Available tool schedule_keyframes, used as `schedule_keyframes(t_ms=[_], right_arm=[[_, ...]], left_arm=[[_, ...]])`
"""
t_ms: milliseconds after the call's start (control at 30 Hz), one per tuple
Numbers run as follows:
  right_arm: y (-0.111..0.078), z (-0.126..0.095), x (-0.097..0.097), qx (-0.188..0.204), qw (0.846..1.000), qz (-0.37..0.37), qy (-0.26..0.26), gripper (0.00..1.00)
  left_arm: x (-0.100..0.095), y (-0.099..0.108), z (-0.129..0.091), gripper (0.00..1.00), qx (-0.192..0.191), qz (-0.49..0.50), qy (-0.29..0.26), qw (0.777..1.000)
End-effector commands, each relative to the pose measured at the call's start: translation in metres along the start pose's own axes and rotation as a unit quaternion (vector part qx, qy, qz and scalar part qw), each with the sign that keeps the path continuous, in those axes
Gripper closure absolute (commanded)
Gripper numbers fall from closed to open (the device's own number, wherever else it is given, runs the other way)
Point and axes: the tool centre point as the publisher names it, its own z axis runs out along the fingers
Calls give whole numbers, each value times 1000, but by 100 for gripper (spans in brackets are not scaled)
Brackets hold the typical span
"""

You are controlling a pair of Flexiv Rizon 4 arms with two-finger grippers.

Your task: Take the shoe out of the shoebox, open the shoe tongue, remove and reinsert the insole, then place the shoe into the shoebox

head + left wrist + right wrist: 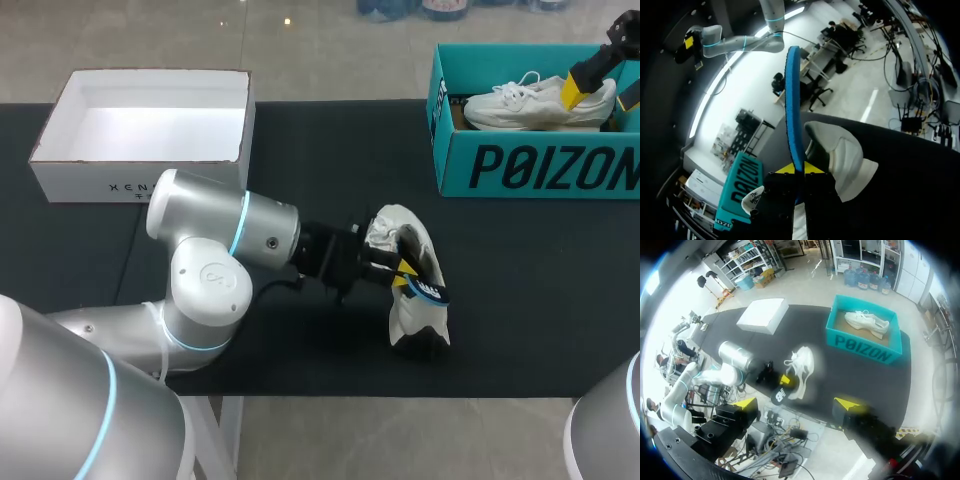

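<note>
- Head: left gripper (400,272) pinches the insole (430,290) at the mouth of the white shoe (412,318). The shoe lies on the table (300,150), well apart from the teal shoebox (500,165). The insole's end is possibly still inside.
- Left wrist: yellow tips pressed on the blue insole (792,100), seen edge-on; shoe (845,155) just ahead.
- Right wrist: right gripper (796,403) spread wide, high above the table.
</note>
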Motion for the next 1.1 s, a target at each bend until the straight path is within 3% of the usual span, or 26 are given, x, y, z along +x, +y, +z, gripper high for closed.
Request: schedule_keyframes(t_ms=[33,400,467,500,533,800,1000,1100], right_arm=[[3,0,0,3,1000,1,0,0],[3,0,0,3,1000,1,0,0],[3,0,0,3,1000,1,0,0],[3,0,0,3,1000,1,0,0],[3,0,0,3,1000,1,0,0],[3,0,0,3,1000,1,0,0],[3,0,0,3,1000,1,0,0],[3,0,0,3,1000,1,0,0]], left_arm=[[-2,12,8,100,2,2,8,1000],[-5,17,7,100,-17,24,39,999],[-7,14,5,54,-17,24,40,999],[-8,12,4,24,-18,25,42,999],[-8,11,3,0,-18,25,43,999],[-14,-4,-9,0,-26,34,33,999],[-15,-12,-4,0,-16,37,27,999],[-14,-17,2,13,-7,36,27,999]])
